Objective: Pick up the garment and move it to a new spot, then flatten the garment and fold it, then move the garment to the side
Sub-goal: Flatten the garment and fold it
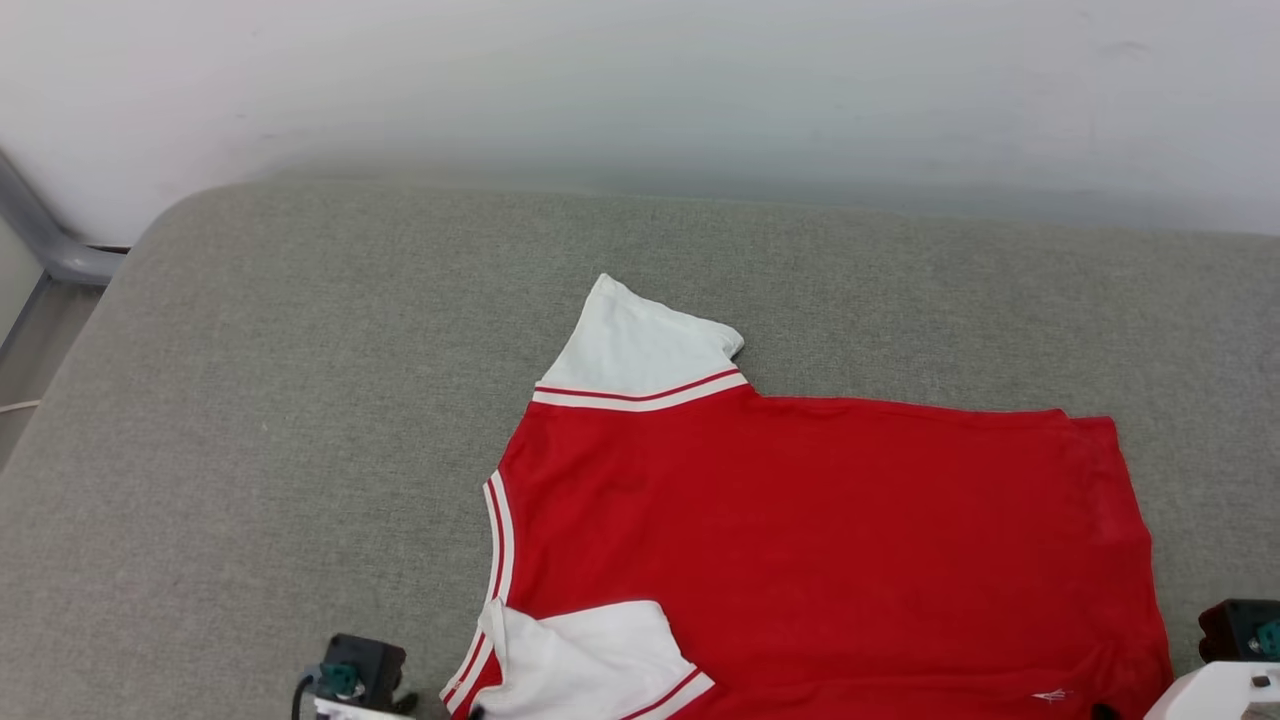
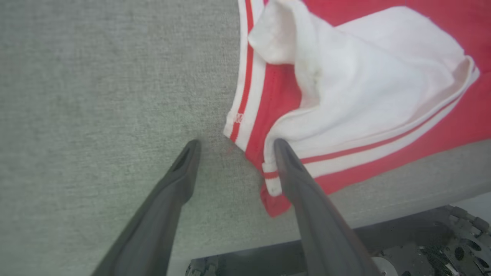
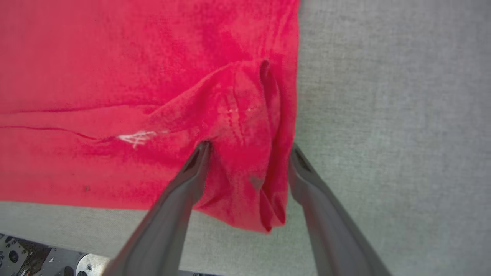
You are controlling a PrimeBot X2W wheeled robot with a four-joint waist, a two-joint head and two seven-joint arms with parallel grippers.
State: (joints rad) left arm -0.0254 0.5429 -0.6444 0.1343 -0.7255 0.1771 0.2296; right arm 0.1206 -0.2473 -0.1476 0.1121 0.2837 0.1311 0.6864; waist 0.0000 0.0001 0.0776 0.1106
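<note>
The garment (image 1: 820,540), a red T-shirt with white sleeves and red-white striped trim, lies spread on the grey table, collar to the left, one sleeve pointing to the far side, the near sleeve folded onto the red body. In the left wrist view my left gripper (image 2: 234,147) stands open at the garment's (image 2: 368,76) near collar corner, its right finger over the striped edge. In the right wrist view my right gripper (image 3: 249,150) is open, its fingers astride a bunched corner of the red hem (image 3: 249,126). Nothing is pinched by either.
The grey fabric-covered table (image 1: 300,420) stretches wide to the left and far side, with a white wall behind. A grey metal frame (image 1: 40,240) stands at the far left. The table's near edge and dark robot base (image 2: 422,245) lie just under both grippers.
</note>
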